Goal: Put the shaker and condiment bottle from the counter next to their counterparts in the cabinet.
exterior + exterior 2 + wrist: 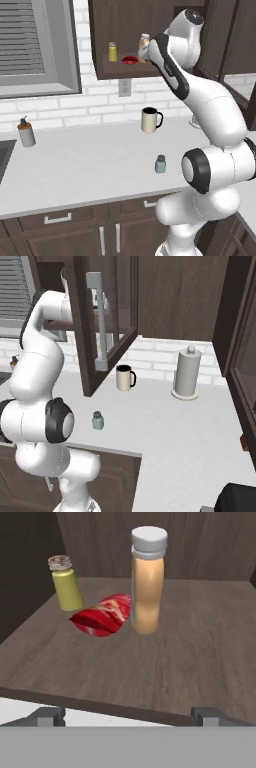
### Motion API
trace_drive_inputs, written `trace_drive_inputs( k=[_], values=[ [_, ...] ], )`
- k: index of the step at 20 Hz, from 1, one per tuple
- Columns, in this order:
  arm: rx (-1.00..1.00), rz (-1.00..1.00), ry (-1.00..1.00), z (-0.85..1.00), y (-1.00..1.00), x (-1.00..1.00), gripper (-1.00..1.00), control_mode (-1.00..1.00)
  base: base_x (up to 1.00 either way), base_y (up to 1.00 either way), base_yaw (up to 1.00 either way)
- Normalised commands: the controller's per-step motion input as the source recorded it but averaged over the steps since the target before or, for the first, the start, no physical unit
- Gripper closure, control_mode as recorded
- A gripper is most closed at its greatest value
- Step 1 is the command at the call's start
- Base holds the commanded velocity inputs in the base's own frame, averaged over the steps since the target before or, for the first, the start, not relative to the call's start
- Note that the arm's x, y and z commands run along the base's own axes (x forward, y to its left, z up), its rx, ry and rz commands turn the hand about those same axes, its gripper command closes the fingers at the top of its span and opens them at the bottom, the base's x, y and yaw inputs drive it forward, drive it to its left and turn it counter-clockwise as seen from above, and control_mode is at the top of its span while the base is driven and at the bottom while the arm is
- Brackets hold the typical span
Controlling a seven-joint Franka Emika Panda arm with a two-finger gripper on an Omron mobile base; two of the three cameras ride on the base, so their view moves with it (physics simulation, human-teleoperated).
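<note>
Left base view: the shaker (160,164) stands on the desk (80,165), near the mug (150,120).
Right base view: the open cabinet (102,321) door stands beside the arm.
Hand view: the end effector (130,716) is spread wide, empty; the condiment bottle (147,582) stands on the shelf, touching the red item (102,616), the yellow-green shaker (66,584) left.

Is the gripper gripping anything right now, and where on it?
Nothing. The gripper is open and clear of the orange condiment bottle with the pale cap, which stands on the dark brown cabinet shelf.

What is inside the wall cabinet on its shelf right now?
On the cabinet shelf: the yellow-green shaker, the red item and the orange condiment bottle, upright beside it. The arm covers the shelf's right end.
</note>
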Motion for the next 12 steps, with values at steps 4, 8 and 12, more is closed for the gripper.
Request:
trace_drive_inputs(
  k=[4,8,12],
  values=[
    [0.00,0.00,-0.05,0.00,0.00,-0.49,-1.00,-1.00,0.00,0.00,0.00],
    [0.00,0.00,-0.03,-0.03,0.00,-0.49,-1.00,-1.00,0.00,0.00,0.00],
    [0.00,0.00,-0.01,-0.07,0.00,-0.48,-1.00,-1.00,0.00,0.00,0.00]
  ],
)
